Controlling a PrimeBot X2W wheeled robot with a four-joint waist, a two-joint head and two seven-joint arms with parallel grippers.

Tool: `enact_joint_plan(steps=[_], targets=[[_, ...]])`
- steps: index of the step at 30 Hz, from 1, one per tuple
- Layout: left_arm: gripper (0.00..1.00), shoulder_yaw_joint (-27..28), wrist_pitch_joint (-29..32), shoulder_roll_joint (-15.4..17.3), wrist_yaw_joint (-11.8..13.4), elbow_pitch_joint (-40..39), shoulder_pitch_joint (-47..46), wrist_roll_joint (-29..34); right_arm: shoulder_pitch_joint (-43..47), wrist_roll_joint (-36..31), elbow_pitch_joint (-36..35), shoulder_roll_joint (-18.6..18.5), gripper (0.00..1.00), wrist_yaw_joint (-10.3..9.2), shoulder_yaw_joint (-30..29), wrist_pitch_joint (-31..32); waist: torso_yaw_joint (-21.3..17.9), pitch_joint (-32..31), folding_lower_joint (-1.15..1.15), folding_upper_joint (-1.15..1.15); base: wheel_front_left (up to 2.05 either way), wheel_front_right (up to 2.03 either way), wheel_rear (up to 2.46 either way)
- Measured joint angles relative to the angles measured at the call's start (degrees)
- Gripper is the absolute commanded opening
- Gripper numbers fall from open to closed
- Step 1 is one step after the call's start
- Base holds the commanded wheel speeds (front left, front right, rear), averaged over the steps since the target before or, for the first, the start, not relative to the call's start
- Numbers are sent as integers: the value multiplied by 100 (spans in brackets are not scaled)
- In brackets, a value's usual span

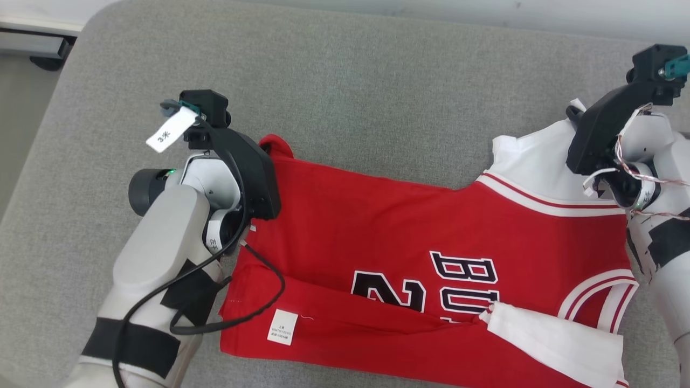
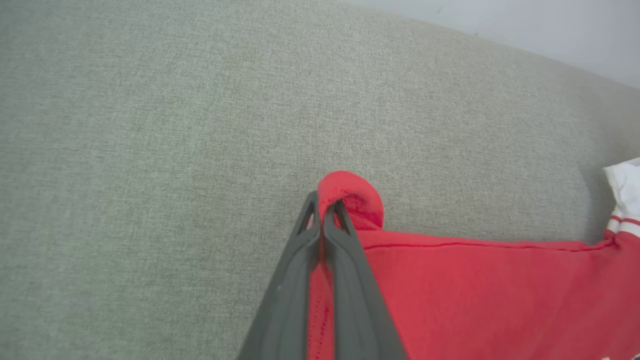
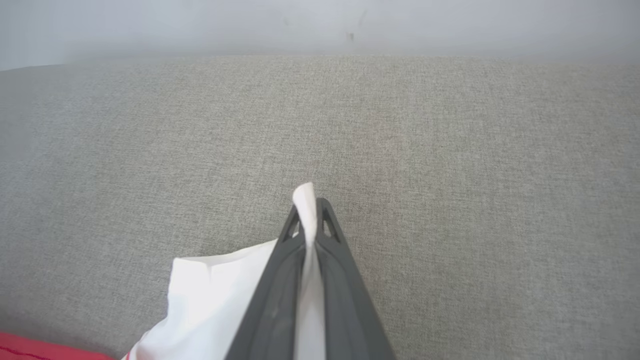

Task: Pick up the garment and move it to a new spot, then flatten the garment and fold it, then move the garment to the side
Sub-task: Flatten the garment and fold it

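Observation:
The garment [image 1: 388, 226] is a red jersey with white sleeves, white trim and black-and-white lettering, spread across the grey cushion with its near edge folded over. My left gripper [image 2: 322, 202] is shut on the jersey's red corner [image 2: 350, 192] at the left end; in the head view that corner [image 1: 275, 145] sticks out past the left wrist. My right gripper [image 3: 309, 205] is shut on the white sleeve at the right end, seen in the head view as the white fabric [image 1: 539, 161] beside the right wrist. Both held corners lie at the jersey's far edge.
The grey fabric cushion [image 1: 345, 86] extends well beyond the jersey toward a pale wall [image 3: 320, 25]. Its rounded left corner drops to the floor [image 1: 21, 108]. A loose black cable [image 1: 259, 302] from my left arm hangs over the jersey's near left part.

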Motion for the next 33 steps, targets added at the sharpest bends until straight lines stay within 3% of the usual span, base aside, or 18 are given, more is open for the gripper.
enact_joint_plan(steps=[7,12,24,33], targets=[[0,-87,-390,3,-112,-74,481,0,772,155,-412,-29,0,461,-38,-403,4,-217,0,0,0,0,0],[0,-104,-705,41,-147,-163,903,2,1406,212,-969,2,0,571,-3,-692,-16,-424,0,0,0,0,0],[0,-88,-1471,233,-135,-631,1769,51,3077,248,-2436,-160,0,611,-22,-1071,-203,-1003,-1,0,0,0,0],[0,-77,-1827,348,-42,-951,2263,54,4195,222,-3657,-278,0,335,-82,-1009,-366,-1286,-1,-1,0,0,0]])
